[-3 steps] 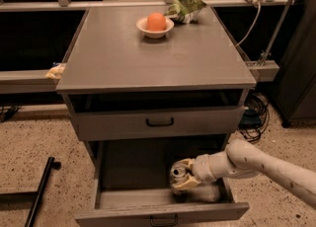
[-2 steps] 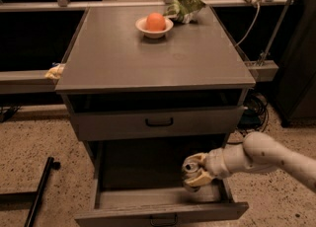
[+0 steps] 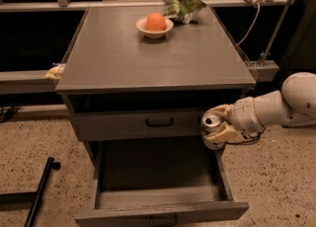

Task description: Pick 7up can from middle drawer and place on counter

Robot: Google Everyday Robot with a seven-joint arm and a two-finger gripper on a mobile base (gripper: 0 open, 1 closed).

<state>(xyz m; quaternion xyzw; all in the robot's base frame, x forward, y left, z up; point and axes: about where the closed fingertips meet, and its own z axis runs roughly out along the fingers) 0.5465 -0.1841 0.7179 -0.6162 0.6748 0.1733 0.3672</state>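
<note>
In the camera view, the pincer is clamped on the 7up can, holding it above the right edge of the open middle drawer, just beside the upper drawer front. On the desk sits a white bowl holding an orange.

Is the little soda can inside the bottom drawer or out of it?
Out. The gripper holds the 7up can in the air at the right edge of the open middle drawer, below the counter.

7up can upright in gripper | above open middle drawer, right side
</note>
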